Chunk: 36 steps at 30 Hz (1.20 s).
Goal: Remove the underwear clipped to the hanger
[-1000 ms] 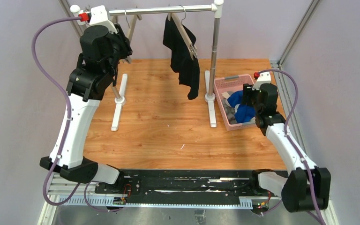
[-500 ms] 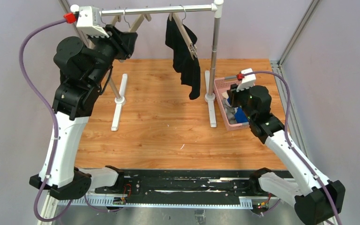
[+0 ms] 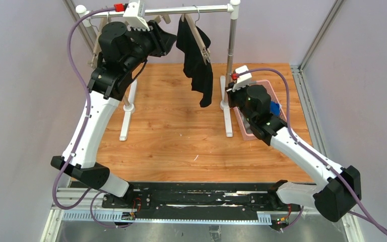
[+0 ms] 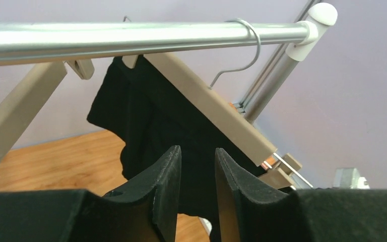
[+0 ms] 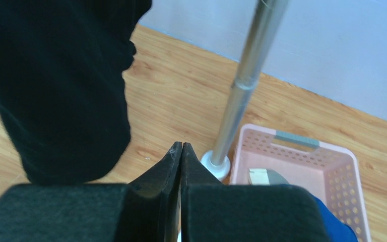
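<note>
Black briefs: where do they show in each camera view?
Top external: black briefs upper centre, hanging from the rail.
Left wrist: centre, under the hanger bar.
Right wrist: upper left.
Shared landmark: rack's right post.

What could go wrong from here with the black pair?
The hanger hangs only by its wire hook on the rail. If the open left gripper tugs the black underwear without releasing the clip, the hanger may swing or slide. The right gripper, shut, sits near the rack post; a bump could shake it.
</note>
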Each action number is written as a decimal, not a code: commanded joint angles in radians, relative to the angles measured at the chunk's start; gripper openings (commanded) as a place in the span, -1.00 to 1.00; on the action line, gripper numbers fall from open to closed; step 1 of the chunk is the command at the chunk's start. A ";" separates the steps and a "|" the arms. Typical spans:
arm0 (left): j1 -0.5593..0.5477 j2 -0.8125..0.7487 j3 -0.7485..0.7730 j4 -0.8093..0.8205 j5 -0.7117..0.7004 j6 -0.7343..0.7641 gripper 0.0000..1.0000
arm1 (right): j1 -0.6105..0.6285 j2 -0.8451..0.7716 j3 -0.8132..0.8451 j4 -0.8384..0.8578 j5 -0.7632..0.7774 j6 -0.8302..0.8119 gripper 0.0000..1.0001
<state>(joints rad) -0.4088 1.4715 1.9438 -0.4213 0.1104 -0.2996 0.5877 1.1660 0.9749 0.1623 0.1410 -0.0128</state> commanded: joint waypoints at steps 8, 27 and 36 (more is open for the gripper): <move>-0.011 0.038 0.050 0.013 0.038 0.015 -0.20 | 0.170 0.087 0.127 0.152 0.045 -0.102 -0.99; -0.011 0.133 0.145 0.025 0.117 -0.002 -0.12 | 0.322 0.190 0.166 0.138 0.140 -0.239 -0.99; -0.012 0.171 0.160 0.015 0.124 0.046 0.96 | 0.331 0.175 0.132 0.137 0.165 -0.242 -0.99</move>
<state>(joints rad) -0.4156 1.6295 2.0815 -0.4107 0.2234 -0.2890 0.9016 1.3579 1.1076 0.2790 0.2718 -0.2375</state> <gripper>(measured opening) 0.980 0.007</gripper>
